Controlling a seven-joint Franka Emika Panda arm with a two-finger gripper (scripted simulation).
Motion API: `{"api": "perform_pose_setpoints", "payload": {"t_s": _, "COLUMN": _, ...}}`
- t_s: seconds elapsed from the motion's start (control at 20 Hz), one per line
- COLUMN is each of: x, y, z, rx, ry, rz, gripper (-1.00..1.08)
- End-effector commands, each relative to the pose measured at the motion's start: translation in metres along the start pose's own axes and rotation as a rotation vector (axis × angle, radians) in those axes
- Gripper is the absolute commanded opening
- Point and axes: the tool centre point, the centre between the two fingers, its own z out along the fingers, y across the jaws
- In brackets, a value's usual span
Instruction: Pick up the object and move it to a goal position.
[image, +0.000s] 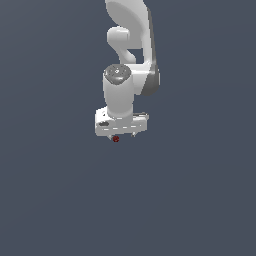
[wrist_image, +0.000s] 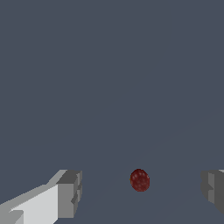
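One small dark red ball sits between your claw's two fingers, which are wide apart and not touching it. You have lined up well, but you have not grabbed it. Squeezing, lifting and carrying it to the goal are all left.

- The arm is glossy white, built of rounded, bulging segments.
- A dark grey band runs down one side of it, ending in a grey joint cap.
- The wrist is a white cylinder topped by a dark grey disc.
- The gripper has a flat white, box-like body with small dark marks along its face.
- The fingers are white bars ending in blocky grey pads.
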Motion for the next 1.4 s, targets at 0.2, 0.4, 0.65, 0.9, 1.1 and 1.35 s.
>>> {"api": "perform_pose_setpoints", "payload": {"t_s": 0.2, "x": -0.012, "y": 0.009, "z": 0.016, "rx": -0.009, "ry": -0.003, "rz": -0.17, "gripper": 1.0}}
{"api": "perform_pose_setpoints", "payload": {"t_s": 0.4, "x": -0.019, "y": 0.014, "z": 0.026, "rx": -0.013, "ry": -0.005, "rz": -0.28, "gripper": 1.0}}
{"api": "perform_pose_setpoints", "payload": {"t_s": 0.65, "x": -0.029, "y": 0.02, "z": 0.037, "rx": -0.016, "ry": -0.007, "rz": -0.419, "gripper": 1.0}}
{"api": "perform_pose_setpoints", "payload": {"t_s": 0.9, "x": -0.039, "y": 0.024, "z": 0.048, "rx": -0.018, "ry": -0.007, "rz": -0.559, "gripper": 1.0}}
{"api": "perform_pose_setpoints", "payload": {"t_s": 1.1, "x": -0.047, "y": 0.026, "z": 0.056, "rx": -0.018, "ry": -0.007, "rz": -0.672, "gripper": 1.0}}
{"api": "perform_pose_setpoints", "payload": {"t_s": 1.35, "x": -0.056, "y": 0.029, "z": 0.066, "rx": -0.017, "ry": -0.004, "rz": -0.813, "gripper": 1.0}}
